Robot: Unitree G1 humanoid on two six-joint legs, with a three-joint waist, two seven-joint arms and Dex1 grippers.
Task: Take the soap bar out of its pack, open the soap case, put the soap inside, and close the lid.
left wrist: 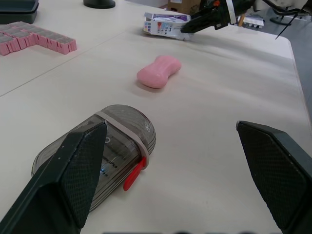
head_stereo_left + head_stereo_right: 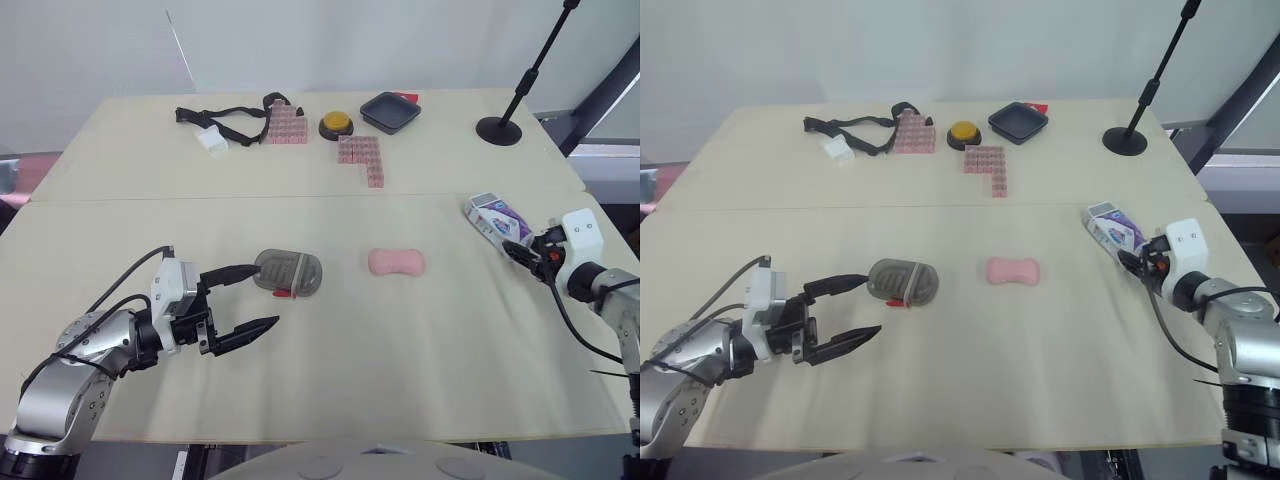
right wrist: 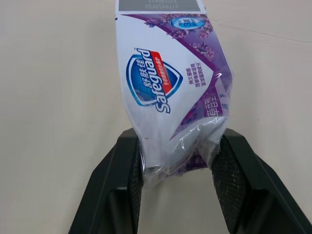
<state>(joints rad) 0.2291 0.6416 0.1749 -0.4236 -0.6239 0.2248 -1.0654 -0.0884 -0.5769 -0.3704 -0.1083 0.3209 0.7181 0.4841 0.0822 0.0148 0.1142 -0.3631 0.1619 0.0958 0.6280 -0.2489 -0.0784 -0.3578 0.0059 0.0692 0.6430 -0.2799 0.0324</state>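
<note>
The pale table (image 2: 400,350) carries everything, with a seam running across it between the near half and the far half. On the near half, the left gripper (image 2: 874,304) hovers low over the surface with its two black fingers spread wide. One fingertip reaches the left end of the soap case (image 2: 288,272), though I cannot tell if it touches; the other points at bare table just in front of the case. The right gripper (image 3: 178,146) sits near the table's right edge, its fingers pinching the crumpled near end of the soap pack (image 2: 497,217). The pack is a white and purple wrapper whose far end stretches away from the gripper over the table. At the far right stands a black pole on a round base (image 2: 498,130). Along the far side lie a black strap (image 2: 225,118), two groups of pink blocks (image 2: 360,155) and a dark square tray (image 2: 390,112). The soap case is smoky grey with its lid down and a red clip on its front side. The pink soap bar (image 2: 396,262) lies bare on the table between case and pack, nearer the case and touching neither. A yellow button (image 2: 335,124) and a small white piece (image 2: 212,140) lie among the far things.
</note>
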